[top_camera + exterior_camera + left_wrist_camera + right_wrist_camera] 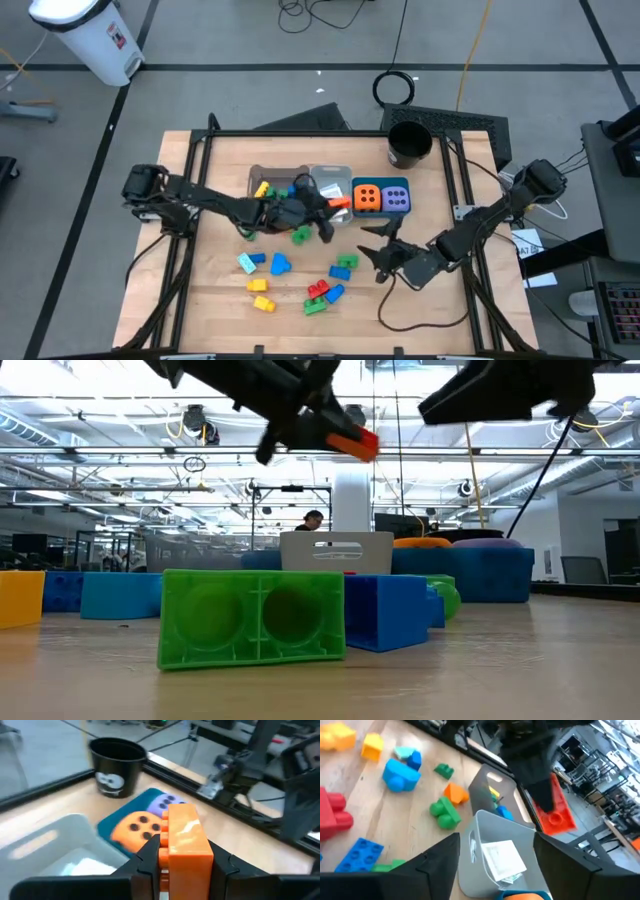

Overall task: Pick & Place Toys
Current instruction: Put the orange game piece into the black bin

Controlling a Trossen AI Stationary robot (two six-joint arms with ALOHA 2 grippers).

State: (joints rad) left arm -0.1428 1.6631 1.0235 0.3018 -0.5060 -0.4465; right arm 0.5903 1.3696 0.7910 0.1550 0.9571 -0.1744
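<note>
Wooden bench (210, 290) boards fill the framed work area, with grey floor all around. On the left of the near half lie loose toys: a teal brick (247, 263), a blue brick (280, 264) and yellow bricks (262, 302), and further right a red brick (318, 290) amid green and blue ones. At the middle, the left gripper (322, 212) is clamped on an orange brick (186, 836), carrying it in the air beside the grey bin (275, 180) and the clear bin (332, 182); just right of those, the teal bin (382, 197) holds the orange cube (367, 198) and purple cube (396, 198). The black cup (409, 143) stands at the far right. The right gripper (382, 262) hovers with its jaws parted and empty, near the right of the pile.

The step in hand looks like the carry: one toy lifted, not yet placed. Next, the left arm likely needs to centre the orange brick over a bin, lower, then release.
</note>
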